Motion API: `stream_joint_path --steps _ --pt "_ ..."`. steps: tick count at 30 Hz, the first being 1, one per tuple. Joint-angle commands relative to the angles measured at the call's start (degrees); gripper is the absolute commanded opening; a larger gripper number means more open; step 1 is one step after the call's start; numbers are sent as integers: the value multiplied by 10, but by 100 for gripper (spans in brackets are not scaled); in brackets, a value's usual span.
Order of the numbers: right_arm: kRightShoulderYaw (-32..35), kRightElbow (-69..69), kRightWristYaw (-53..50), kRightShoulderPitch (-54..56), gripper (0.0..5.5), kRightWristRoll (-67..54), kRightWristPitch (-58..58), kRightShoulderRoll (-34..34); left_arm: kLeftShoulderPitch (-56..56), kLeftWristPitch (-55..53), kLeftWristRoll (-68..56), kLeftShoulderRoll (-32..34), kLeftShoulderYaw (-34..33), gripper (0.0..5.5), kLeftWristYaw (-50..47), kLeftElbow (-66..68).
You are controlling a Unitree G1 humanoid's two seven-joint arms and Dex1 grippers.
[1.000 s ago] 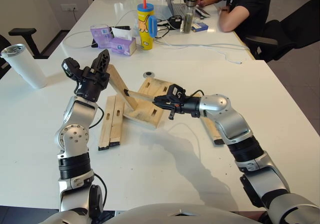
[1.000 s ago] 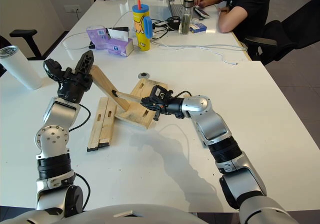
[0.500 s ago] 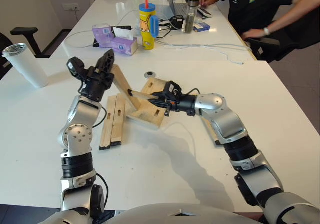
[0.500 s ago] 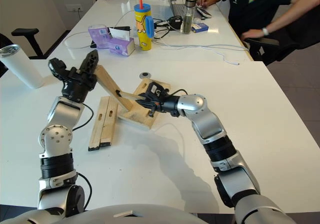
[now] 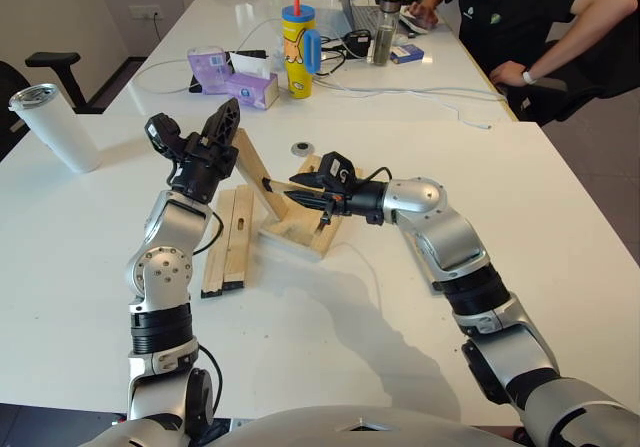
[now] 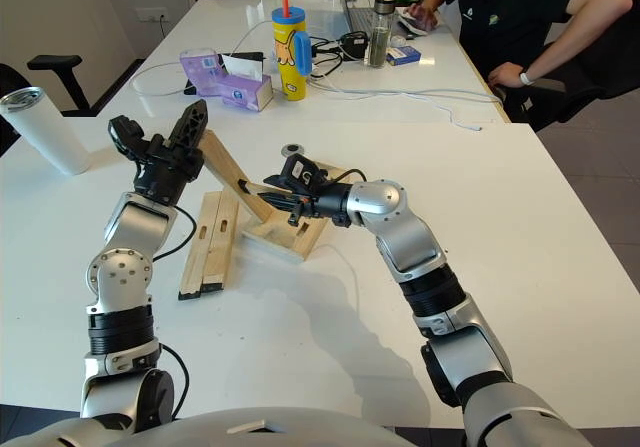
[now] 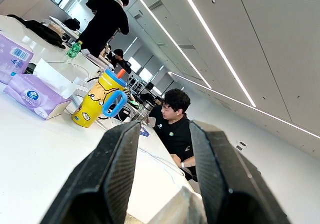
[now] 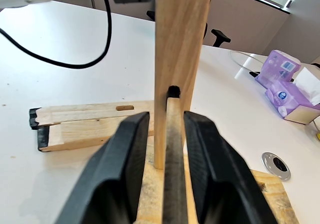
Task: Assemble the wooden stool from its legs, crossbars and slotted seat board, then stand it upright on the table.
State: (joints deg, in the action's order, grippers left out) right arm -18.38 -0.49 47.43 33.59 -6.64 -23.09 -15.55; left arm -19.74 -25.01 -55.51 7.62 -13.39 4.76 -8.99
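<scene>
My left fingers (image 5: 222, 125) clamp the tilted leg (image 5: 250, 167) | my right fingers (image 8: 127, 154) are open around the crossbar (image 8: 173, 129) | its long axis points into the leg's slot (image 8: 173, 90), tip touching.

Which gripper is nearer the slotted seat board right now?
Right. The right gripper hangs just above the seat board, open around a crossbar. The left gripper is higher, off the board's left side, gripping the upper end of the tilted leg.

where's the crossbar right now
The crossbar sits between the right gripper's fingers, tip at the slot of the tilted leg the left gripper holds.
</scene>
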Motion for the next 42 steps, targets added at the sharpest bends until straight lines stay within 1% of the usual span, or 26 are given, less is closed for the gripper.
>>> stream_joint_path --steps 1,28,39,42 --pt "-2 1 2 20 127 -2 7 8 72 -88 30 -10 41 184 -27 69" --pt "10 3 3 13 127 -4 13 -7 66 -78 35 -10 34 184 -27 80" --pt "22 -7 1 5 127 -12 5 -14 70 -76 37 -9 31 184 -30 79" --pt "38 -24 0 3 127 -28 1 -13 68 -76 37 -8 30 184 -29 81"
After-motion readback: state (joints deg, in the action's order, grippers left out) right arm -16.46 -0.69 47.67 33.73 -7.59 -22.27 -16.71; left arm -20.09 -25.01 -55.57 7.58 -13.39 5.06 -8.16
